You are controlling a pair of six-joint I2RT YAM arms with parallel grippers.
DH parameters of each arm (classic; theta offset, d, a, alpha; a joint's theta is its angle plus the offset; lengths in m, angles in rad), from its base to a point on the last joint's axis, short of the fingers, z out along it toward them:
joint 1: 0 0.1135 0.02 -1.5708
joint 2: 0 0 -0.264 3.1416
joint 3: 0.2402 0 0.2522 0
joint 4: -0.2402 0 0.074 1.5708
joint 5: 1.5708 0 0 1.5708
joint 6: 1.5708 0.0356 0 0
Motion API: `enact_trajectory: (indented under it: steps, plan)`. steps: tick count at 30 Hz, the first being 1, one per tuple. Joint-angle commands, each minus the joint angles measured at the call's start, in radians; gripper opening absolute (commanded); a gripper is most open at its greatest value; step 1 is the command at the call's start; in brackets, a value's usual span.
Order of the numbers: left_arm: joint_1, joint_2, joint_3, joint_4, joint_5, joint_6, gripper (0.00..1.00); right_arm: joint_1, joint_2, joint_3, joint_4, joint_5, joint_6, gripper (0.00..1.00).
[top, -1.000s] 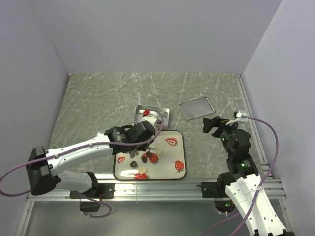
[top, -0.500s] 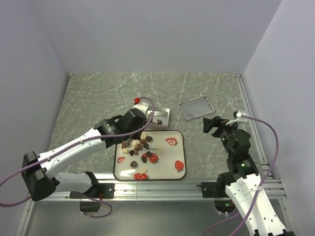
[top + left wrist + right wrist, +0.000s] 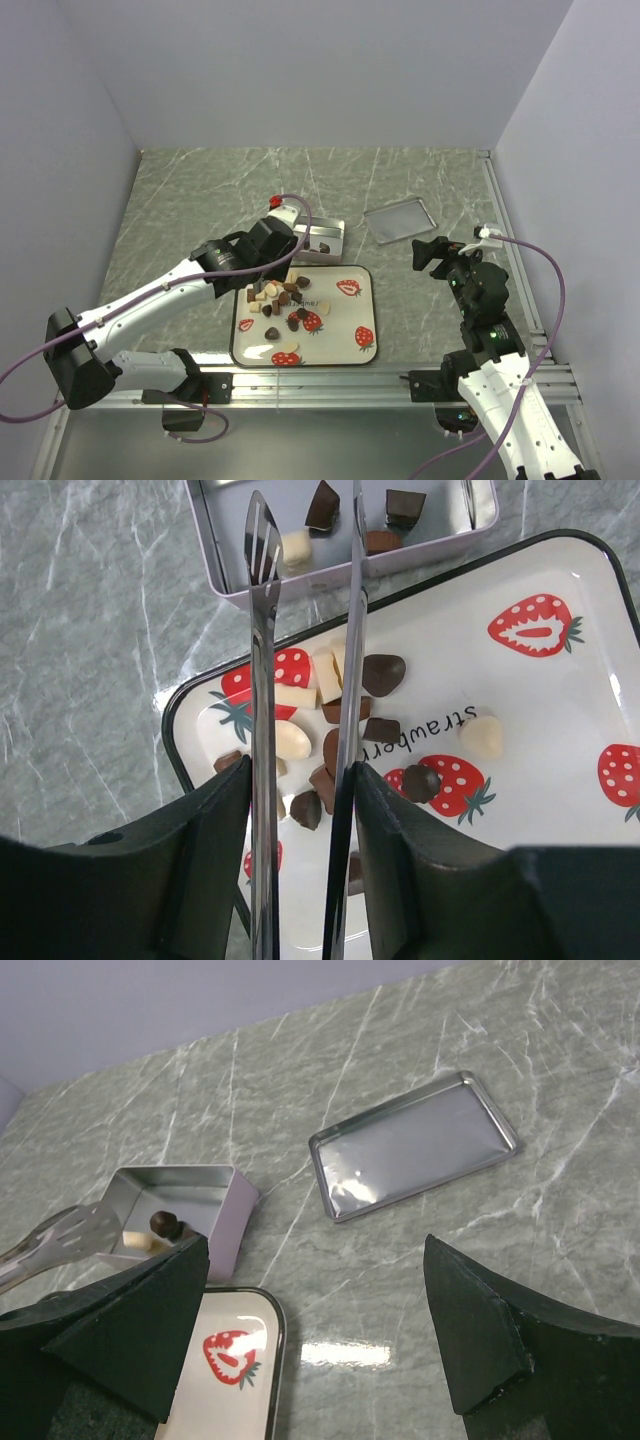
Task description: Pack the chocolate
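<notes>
Clamped on tongs [image 3: 262, 630] at the left gripper [image 3: 302, 775], blades parted and empty above the tin [image 3: 225, 520], top centre of the left wrist view. Spread wide and empty at the right gripper [image 3: 318, 1245], lower frame, lid [image 3: 415, 1145] beyond. Most chocolate [image 3: 383, 673] heaped left of centre on the tray [image 3: 560, 700]; a few pieces in the tin. Could pinch two at once or flick one off the tray, given crowding and slick blades. Cannot count the tin's load: far end cut off, some pieces masked by blades and gripper.
</notes>
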Motion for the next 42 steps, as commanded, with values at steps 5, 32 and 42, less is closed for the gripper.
enact_trajectory:
  steps: [5,32,42]
  plan:
    - [0.005,-0.02,0.029,0.033,0.035,0.025,0.48,-0.003,0.003,-0.001,0.048,-0.001,-0.013,0.94]
    - [-0.222,-0.093,0.044,-0.23,0.205,-0.124,0.48,-0.005,0.046,0.008,0.057,-0.002,-0.016,0.94]
    - [-0.258,-0.07,0.064,-0.295,0.244,-0.149,0.48,-0.005,0.047,0.007,0.057,-0.002,-0.016,0.94]
